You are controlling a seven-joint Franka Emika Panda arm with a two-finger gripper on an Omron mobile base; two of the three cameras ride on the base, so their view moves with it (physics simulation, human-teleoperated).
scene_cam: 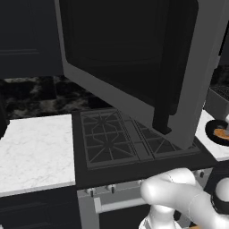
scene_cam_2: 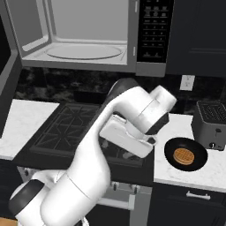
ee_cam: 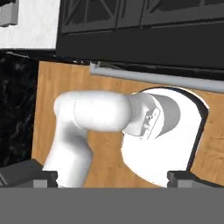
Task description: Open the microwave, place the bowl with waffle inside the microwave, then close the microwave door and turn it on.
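Microwave (scene_cam_2: 88,39) hangs above the stove (scene_cam_2: 79,128), door (scene_cam: 134,67) swung wide so the cavity can take the bowl (scene_cam_2: 186,154). Bowl with waffle (scene_cam_2: 184,156) sits on the right worktop (scene_cam_2: 176,174) beside the toaster (scene_cam_2: 211,124). End effector (ee_cam: 112,179) is released, empty, pointing floorward.

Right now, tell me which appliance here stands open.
The microwave above the stove: its door is swung wide, baring the empty cavity and turntable. The boxy grey toaster on the counter has no door.
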